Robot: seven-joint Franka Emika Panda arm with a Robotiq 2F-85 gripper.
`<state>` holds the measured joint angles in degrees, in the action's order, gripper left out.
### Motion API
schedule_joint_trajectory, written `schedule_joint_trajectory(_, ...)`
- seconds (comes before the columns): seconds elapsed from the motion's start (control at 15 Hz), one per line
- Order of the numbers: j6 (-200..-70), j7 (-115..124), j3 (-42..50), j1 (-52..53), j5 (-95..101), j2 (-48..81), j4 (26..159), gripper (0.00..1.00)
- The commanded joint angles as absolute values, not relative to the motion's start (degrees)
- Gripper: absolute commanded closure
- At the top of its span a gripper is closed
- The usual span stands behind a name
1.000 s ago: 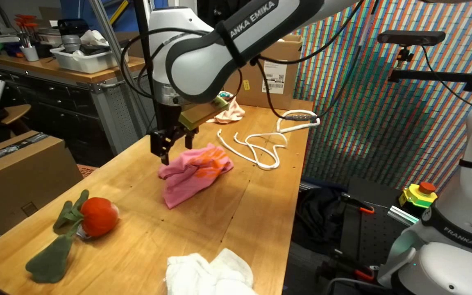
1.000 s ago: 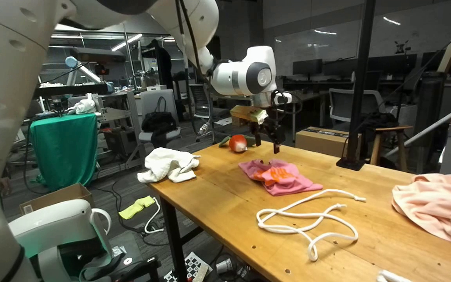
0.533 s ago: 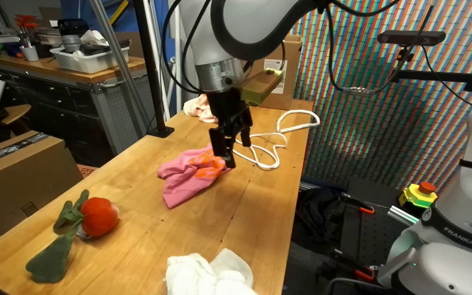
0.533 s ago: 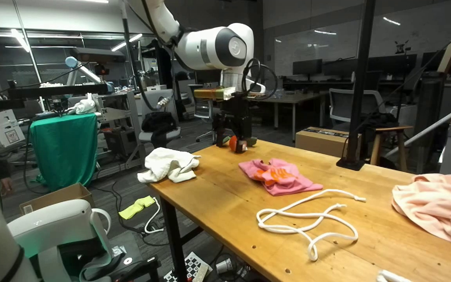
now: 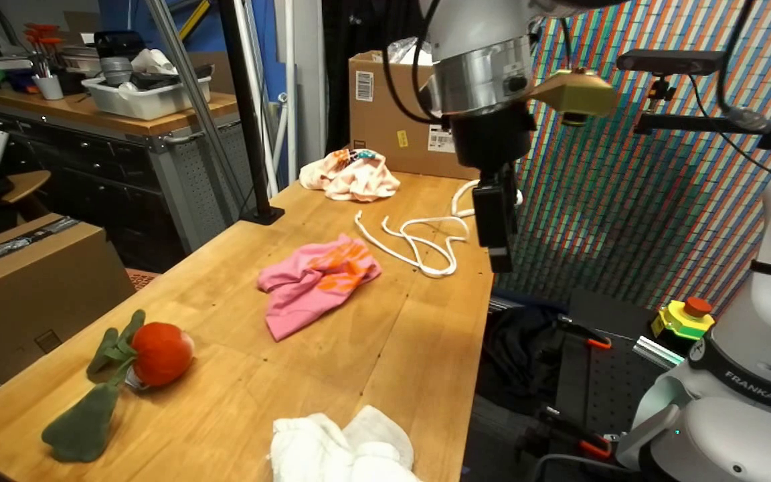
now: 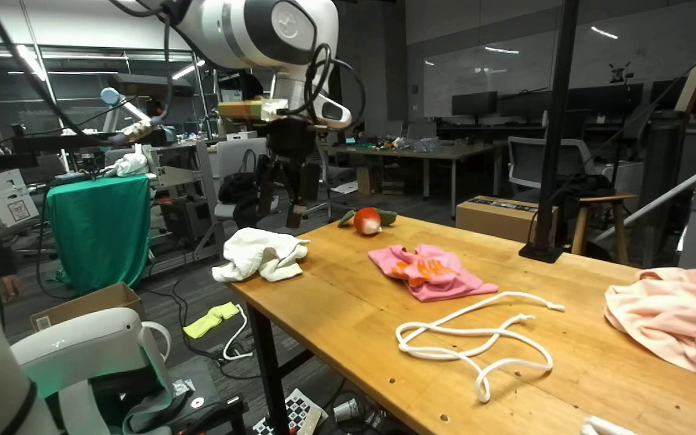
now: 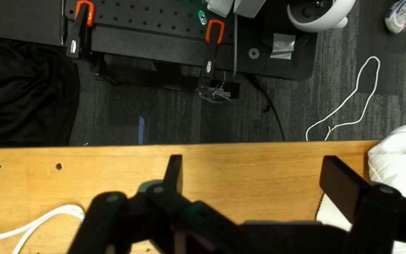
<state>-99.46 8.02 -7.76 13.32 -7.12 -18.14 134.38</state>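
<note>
The gripper [image 7: 254, 165] is released, its jaws spread wide apart above the desk [image 6: 336, 296]. Lower down and near it, in an exterior view, the white cloth [image 6: 260, 254] lies at the desk's corner, one part reaching past the edge. Its longer extent goes there from left to right; to which side it points, I cannot tell. It looks soft and crumpled, with thick folds.

My gripper [image 7: 253, 169] looks smooth and matt; the tabletop [image 6: 336, 290] is lightly glossy wood (I see grain), the white bundle [image 6: 263, 254] and pink garment [image 6: 429, 275] matt cloth.
</note>
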Motion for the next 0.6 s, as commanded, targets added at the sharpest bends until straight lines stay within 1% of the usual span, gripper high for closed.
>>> schedule_joint_trajectory(0.0, -103.2, 6.4, -7.8, 12.3, -10.8, -32.7, 143.2, 0.0)
schedule_joint_trajectory(0.47, -108.7, 4.1, -4.9, 10.6, -9.9, -54.4, 155.1, 0.0)
schedule_joint_trajectory(0.53, -105.4, 5.9, -6.8, 10.6, -9.7, -47.0, 150.0, 0.0)
